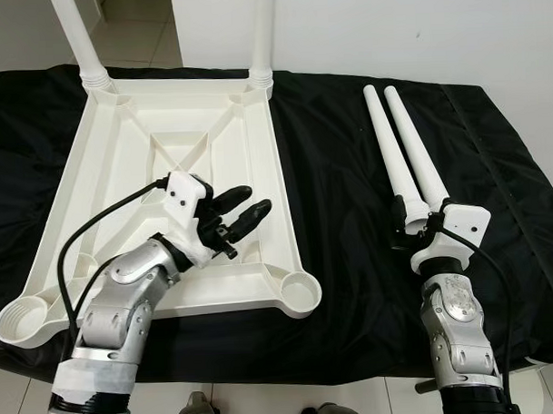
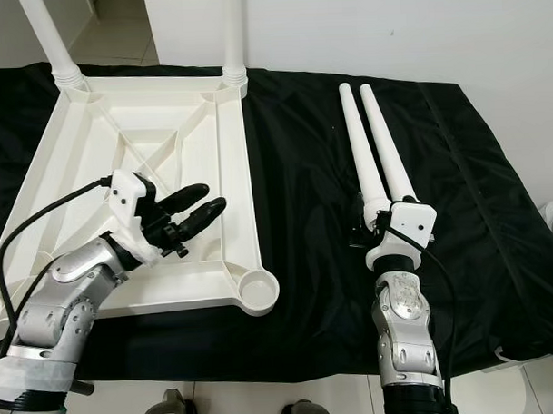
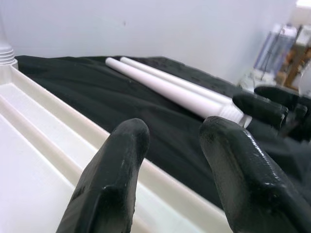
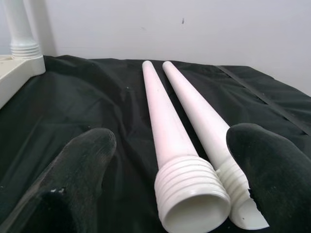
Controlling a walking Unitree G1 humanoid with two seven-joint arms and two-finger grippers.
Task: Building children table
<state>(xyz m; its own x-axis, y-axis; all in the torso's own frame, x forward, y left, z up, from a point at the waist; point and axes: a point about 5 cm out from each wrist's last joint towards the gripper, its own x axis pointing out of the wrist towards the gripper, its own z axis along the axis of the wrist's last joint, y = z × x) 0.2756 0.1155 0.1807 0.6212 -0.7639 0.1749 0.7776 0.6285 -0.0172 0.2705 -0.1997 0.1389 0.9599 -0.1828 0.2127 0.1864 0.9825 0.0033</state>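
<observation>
Black cloth [image 1: 330, 169]: right end effector [image 4: 165, 194] spread around two legs [image 4: 165, 121]

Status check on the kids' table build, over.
Left end effector open over the upturned white plastic tabletop. Right end effector open around the threaded ends of two loose white plastic legs. Two legs fitted. Nothing blocking.

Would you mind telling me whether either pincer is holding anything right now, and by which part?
Nothing is held. The right pincer is open around the threaded ends of the two loose legs; the left pincer hovers open over the upturned tabletop.
</observation>
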